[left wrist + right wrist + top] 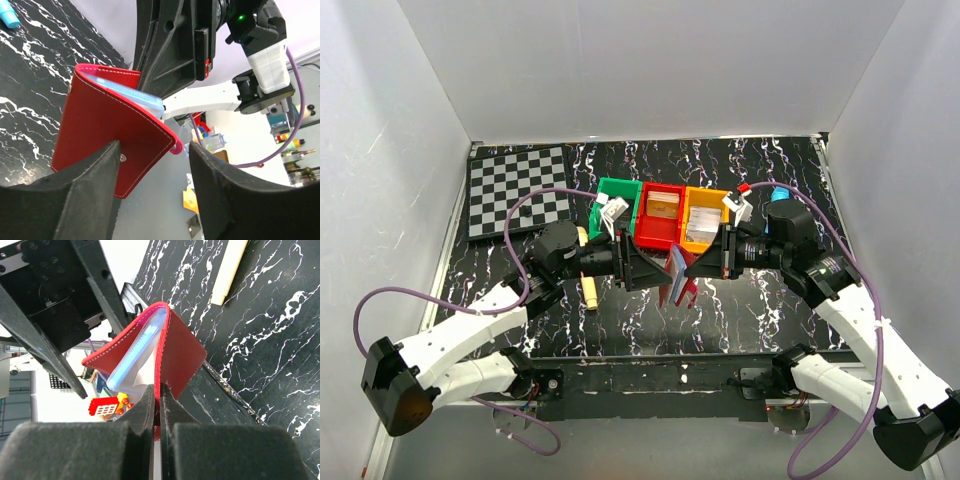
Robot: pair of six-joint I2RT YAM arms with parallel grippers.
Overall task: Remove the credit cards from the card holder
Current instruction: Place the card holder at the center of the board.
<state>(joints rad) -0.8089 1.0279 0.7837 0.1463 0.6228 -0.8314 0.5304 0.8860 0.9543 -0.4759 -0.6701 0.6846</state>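
Where the two arms meet over the middle of the black marbled surface in the top view, the card holder hangs in the air between the left fingers and the right fingers, standing on edge. It sits just in front of the red bin, which has a green bin and a yellow bin on either side. A checkerboard lies far left, and a cream stick lies by the left arm.

Left wrist view: the left fingers are wide apart. One overlaps the card holder's lower corner by the snap; contact unclear. Pale-blue lining shows at the holder's top edge.

Right wrist view: the right fingers are pinched tight on the card holder's red edge. The holder gapes in a V, pale-blue inside.
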